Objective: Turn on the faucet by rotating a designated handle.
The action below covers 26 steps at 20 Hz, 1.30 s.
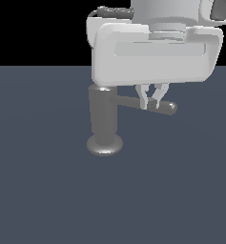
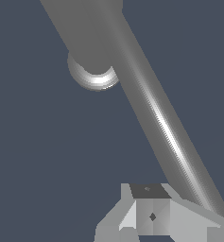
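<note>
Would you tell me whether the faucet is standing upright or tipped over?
Upright: the faucet stands vertically on its flared base, and its handle sticks out sideways.

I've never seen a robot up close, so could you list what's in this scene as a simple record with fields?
Setting: simulated render, dark grey floor
Faucet: grey upright cylinder on a round flared base
Handle: thin rod sticking out toward the exterior view's right, rounded tip
Gripper: white, down at the rod near its outer end, fingers both on the same side of it
Grip: cannot tell whether the fingers press the rod
Wrist view: rod runs diagonally past one finger
</note>
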Tool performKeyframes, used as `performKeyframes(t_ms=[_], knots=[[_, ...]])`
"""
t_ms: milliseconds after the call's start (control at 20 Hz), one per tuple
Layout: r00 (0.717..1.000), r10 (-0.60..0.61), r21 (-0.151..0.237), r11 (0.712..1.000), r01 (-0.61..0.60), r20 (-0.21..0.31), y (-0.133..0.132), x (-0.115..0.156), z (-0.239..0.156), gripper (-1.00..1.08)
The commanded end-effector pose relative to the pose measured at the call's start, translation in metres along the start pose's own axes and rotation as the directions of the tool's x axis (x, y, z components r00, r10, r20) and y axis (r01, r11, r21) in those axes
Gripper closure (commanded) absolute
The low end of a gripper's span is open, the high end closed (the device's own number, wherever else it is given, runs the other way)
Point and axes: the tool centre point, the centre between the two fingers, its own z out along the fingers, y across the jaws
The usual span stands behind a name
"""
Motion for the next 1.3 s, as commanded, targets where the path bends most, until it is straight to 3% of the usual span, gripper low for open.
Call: performKeyframes(t_ms=[0, 700, 800, 1250], knots=[[1.000, -0.003, 0.007, 1.000, 0.003, 0.023, 0.008, -0.002, 0.010, 1.08], [1.000, -0.003, 0.007, 1.000, 0.003, 0.022, 0.065, 0.008, 0.011, 1.08], [0.999, -0.039, -0.006, 0.999, 0.039, -0.003, 0.051, 0.022, 0.000, 1.08], [0.999, -0.033, -0.003, 0.999, 0.033, 0.001, 0.070, 0.044, 0.002, 1.08]])
